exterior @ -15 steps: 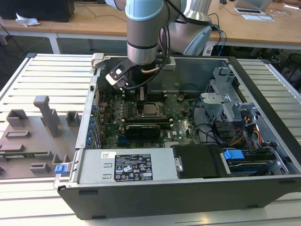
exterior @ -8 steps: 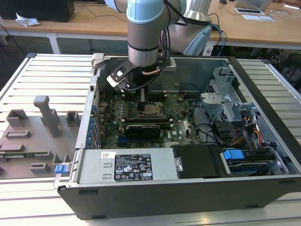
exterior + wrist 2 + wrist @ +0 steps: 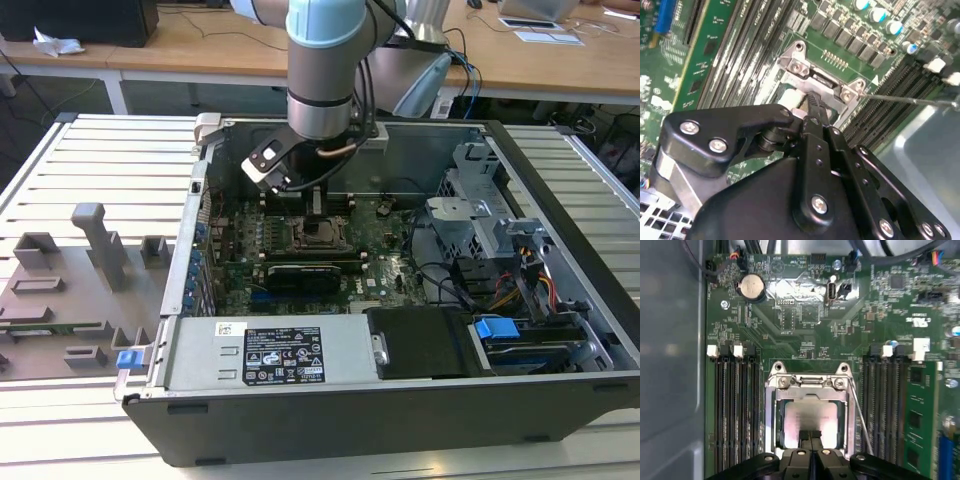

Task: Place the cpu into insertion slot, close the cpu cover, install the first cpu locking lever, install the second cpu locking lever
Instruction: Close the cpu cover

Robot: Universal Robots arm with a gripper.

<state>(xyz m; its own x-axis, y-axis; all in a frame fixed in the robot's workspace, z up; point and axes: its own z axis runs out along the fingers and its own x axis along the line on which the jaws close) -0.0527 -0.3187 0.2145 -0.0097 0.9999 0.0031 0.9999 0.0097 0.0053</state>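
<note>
The arm [image 3: 322, 60], at the upper centre of the exterior view, is a silver-grey cylinder topped by a pale blue joint cover, with black cables [image 3: 368, 92] running down its side. The claw [image 3: 811, 102] is matte black — rounded link plates fastened with bright silver screws [image 3: 819, 203].

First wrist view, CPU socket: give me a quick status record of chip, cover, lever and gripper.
cpu: lying flat, silver top showing
cpu cover: down, its window framing the cpu
locking lever: thin wire beside the cover, angled away from it, seemingly unlatched
gripper: shut, tips over the cpu's edge; contact unclear
</note>
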